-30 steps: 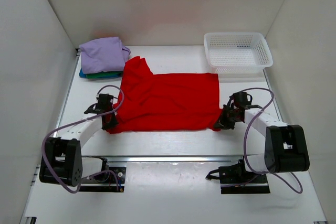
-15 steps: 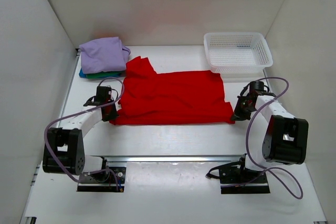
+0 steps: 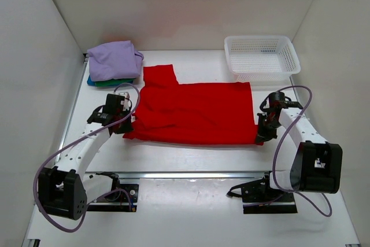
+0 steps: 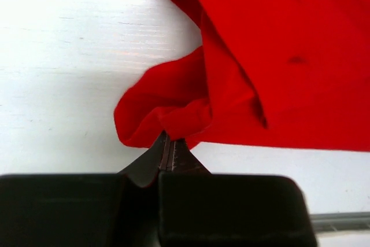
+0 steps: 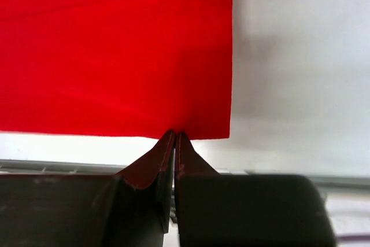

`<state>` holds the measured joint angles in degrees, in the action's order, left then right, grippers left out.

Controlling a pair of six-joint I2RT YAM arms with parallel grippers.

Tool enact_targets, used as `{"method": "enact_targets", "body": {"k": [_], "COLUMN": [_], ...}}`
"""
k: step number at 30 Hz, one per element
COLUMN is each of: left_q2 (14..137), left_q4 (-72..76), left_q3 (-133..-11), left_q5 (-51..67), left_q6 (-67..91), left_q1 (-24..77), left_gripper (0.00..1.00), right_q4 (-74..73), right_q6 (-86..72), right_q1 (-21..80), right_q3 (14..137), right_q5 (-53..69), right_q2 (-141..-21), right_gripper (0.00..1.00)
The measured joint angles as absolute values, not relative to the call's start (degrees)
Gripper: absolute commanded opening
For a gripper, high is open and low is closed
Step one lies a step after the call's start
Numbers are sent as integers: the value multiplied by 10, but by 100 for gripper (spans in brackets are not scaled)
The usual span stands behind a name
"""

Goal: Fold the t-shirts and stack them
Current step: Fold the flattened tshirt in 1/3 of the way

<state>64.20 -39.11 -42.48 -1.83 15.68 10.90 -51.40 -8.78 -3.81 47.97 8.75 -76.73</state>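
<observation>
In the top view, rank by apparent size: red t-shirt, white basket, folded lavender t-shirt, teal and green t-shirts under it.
1. red t-shirt, spread flat
2. basket
3. lavender t-shirt, somewhat smaller than the basket
4. teal and green t-shirts, only an edge showing

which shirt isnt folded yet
The red t-shirt, spread out flat; the lavender t-shirt and the teal-green ones beneath it sit folded in a stack at far left.
</observation>
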Motion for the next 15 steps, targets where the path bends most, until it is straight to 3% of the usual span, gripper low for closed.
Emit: {"method": "enact_targets", "body": {"k": [15], "left_q2": [565], "left_q4": [-517], "left_q3": [-494], "left_q5": [-7], "left_q6": [133], "left_q1": [111], "left_gripper": [0], "right_q4": [-613], "right_q6": [-90], "right_q1": [-22], "right_q3": [498], "right_q5": [79], "right_q2": [-700], "right_gripper": [0]}}
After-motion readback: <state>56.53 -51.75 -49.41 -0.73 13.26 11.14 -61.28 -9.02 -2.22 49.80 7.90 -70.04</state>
